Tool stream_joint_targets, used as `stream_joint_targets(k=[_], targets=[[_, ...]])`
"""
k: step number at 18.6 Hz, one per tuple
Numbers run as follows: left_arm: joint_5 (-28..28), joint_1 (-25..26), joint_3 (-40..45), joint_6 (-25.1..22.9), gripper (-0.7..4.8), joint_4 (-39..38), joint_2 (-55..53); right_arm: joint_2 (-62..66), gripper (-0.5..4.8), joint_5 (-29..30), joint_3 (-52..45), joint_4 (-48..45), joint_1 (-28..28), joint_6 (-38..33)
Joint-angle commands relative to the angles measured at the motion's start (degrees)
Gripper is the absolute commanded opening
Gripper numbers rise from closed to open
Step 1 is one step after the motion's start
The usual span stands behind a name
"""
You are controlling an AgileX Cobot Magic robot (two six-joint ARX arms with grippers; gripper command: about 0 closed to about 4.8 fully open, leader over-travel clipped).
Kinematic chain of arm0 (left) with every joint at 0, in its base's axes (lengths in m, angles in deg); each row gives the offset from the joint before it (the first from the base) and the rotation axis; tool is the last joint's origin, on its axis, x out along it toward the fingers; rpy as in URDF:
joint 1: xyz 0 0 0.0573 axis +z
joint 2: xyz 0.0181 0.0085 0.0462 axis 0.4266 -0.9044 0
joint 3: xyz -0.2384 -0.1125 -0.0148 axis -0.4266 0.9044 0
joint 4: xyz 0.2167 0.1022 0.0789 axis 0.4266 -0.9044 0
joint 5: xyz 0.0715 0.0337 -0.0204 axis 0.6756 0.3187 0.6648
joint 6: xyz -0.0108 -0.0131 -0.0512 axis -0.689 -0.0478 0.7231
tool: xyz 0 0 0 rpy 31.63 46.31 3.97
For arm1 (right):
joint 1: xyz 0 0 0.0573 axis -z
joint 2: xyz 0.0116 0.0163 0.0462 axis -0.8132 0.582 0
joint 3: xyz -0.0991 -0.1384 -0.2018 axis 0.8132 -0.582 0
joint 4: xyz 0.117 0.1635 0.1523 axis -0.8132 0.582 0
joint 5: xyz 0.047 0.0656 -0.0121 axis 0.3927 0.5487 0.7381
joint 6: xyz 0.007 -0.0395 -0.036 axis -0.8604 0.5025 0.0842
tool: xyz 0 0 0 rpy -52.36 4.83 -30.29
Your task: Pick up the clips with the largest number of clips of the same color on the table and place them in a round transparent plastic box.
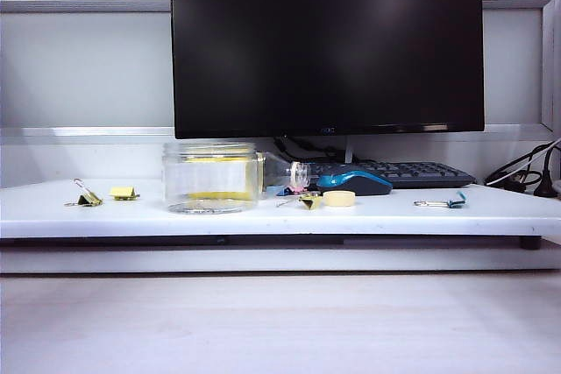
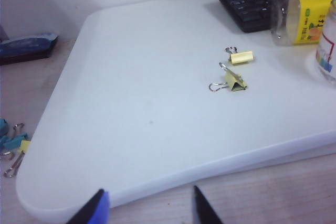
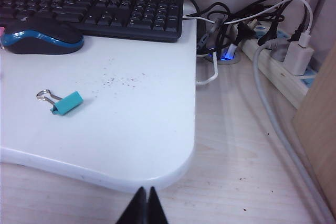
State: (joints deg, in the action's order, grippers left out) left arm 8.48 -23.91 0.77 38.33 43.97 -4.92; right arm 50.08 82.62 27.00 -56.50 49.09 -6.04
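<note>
Three yellow clips lie on the white board [image 1: 53, 212]: two at its left end [image 1: 87, 198] [image 1: 124, 192] and one [image 1: 309, 201] just right of the round transparent plastic box [image 1: 211, 178]. The left wrist view shows the left pair [image 2: 241, 57] [image 2: 235, 81] and the box's edge [image 2: 327, 51]. My left gripper [image 2: 148, 196] stands open over the desk, short of the board's near edge and well back from the clips. Off the board's right corner, my right gripper [image 3: 145, 191] is shut and empty. Neither gripper appears in the exterior view.
A teal clip [image 3: 65, 103] lies near the board's right end. A pale yellow disc [image 1: 339, 199], a mouse [image 1: 355, 182], a lying bottle [image 2: 304, 17], a keyboard [image 1: 412, 171] and a monitor [image 1: 326, 41] stand behind. Cables and a power strip [image 3: 283, 51] sit right; loose clips [image 2: 13, 148] lie left.
</note>
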Motion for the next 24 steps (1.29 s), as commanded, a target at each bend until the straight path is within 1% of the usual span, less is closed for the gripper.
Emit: stream_joint_targets(k=[1,10,11,13,14,15,16,17,18,19,20,21,22,24], targets=[[-0.2,0.0,0.2,0.0,2.14,-1.0,0.0,-0.1,0.00,-0.1,0.2,-1.0,0.0,0.0],[-0.3,0.0,0.2,0.1,2.14,-0.9,0.0,-0.1,0.00,0.0,0.2,-1.0,0.0,0.0],[-0.7,0.0,0.2,1.6,2.14,-0.9,0.0,-0.1,0.00,0.3,0.2,-1.0,0.0,-0.1],[-0.9,-0.1,0.2,9.4,2.14,-0.9,0.0,-0.1,0.00,0.3,0.2,-1.0,0.0,-1.4],[-0.9,-0.1,0.2,16.6,2.14,-0.9,0.0,-0.1,0.00,0.4,0.2,-1.0,0.0,-5.8],[-0.9,-0.1,0.2,25.3,2.14,-0.9,0.0,-0.1,0.00,0.3,0.2,-1.0,0.0,-10.8],[-0.9,-0.1,0.2,31.8,2.14,-0.9,0.0,-0.1,0.00,0.4,0.2,-1.0,0.0,-14.3],[-0.9,-0.1,0.2,36.1,2.14,-0.9,0.0,-0.1,0.00,0.4,0.2,-1.0,0.0,-17.4],[-0.9,-0.1,0.2,38.0,2.14,-0.9,0.0,-0.1,0.00,0.4,0.2,-1.0,0.0,-20.6],[-0.8,-0.1,0.2,38.4,2.14,-0.9,0.0,-0.1,0.00,0.4,0.2,-1.0,0.0,-23.7],[-0.6,-0.1,0.2,38.4,2.14,-0.9,0.0,-0.1,0.00,0.4,0.2,-1.0,0.0,-25.6],[-0.6,-0.1,0.2,38.4,2.14,-0.9,0.0,-0.1,0.00,0.4,0.2,-1.0,-0.1,-26.0],[-2.1,-0.1,0.1,38.7,2.14,-0.9,0.0,-0.1,0.00,0.4,0.2,-1.0,-0.1,-27.2],[-11.0,-0.1,0.1,39.5,2.14,2.4,0.0,-0.1,0.00,3.7,0.2,-3.1,-0.1,-28.0]])
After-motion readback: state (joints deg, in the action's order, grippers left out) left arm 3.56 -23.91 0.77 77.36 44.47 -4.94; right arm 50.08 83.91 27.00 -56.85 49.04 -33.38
